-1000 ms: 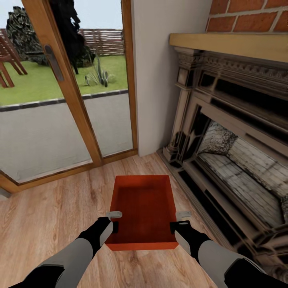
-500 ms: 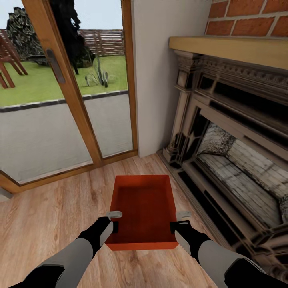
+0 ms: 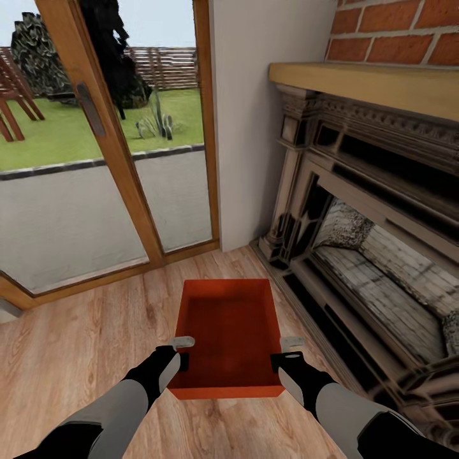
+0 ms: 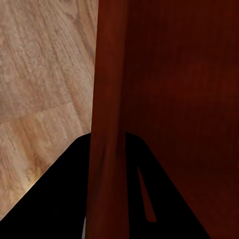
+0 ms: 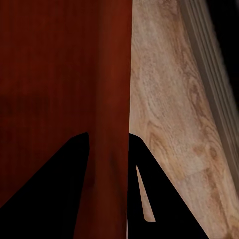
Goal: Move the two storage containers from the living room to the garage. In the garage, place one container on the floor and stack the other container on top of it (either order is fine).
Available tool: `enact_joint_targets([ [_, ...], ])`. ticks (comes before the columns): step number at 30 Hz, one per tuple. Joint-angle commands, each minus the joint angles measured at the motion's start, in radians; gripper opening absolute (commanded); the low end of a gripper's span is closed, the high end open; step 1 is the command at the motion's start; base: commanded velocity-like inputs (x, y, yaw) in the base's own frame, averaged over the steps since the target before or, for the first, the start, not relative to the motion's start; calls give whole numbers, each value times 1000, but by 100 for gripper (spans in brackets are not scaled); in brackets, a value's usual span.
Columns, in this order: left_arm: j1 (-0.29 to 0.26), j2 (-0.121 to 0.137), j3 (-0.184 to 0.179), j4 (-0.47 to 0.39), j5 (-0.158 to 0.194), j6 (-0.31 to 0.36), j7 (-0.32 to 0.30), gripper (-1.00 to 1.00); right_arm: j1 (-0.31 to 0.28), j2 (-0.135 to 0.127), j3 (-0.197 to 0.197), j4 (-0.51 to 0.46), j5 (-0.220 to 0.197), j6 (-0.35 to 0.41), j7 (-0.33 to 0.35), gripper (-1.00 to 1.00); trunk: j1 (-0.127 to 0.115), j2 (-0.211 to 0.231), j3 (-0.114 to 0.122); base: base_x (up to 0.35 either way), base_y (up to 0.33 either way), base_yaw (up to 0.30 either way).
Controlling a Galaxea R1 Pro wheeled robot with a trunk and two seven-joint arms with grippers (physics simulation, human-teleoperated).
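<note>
Nothing in your grip has moved since a moment ago; only the whole picture has slid a little, so your head or base has turned and the fireplace sits a bit lower in the head view.

You hold one storage container up in front of you, near your body. It hangs over the wood floor, between the glass door on the far left and the fireplace on the right.

Your left gripper pinches the left wall of the box, with one finger inside and one outside. Your right gripper pinches the right wall the same way. Both wrist views show the thin red wall going down between the dark jaws.

You are in the living room, so the trip to the garage looks like it has just begun. You need to turn away from this corner and drive off, keeping the box level.
</note>
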Motion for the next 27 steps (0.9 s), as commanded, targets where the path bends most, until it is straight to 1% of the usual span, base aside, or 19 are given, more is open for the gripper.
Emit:
enact_joint_targets([
  [1, 0, 4, -15, 8, -3, 8, 12, -100, -2, -1, 12, -5, 14, -6, -8, -100, -4, 7, 2, 0, 0, 0],
  [27, 0, 4, -15, 8, -3, 7, 12, -100, -1, -2, 12, -5, 14, -6, -8, -100, -104, 189, 84, 0, 0, 0],
])
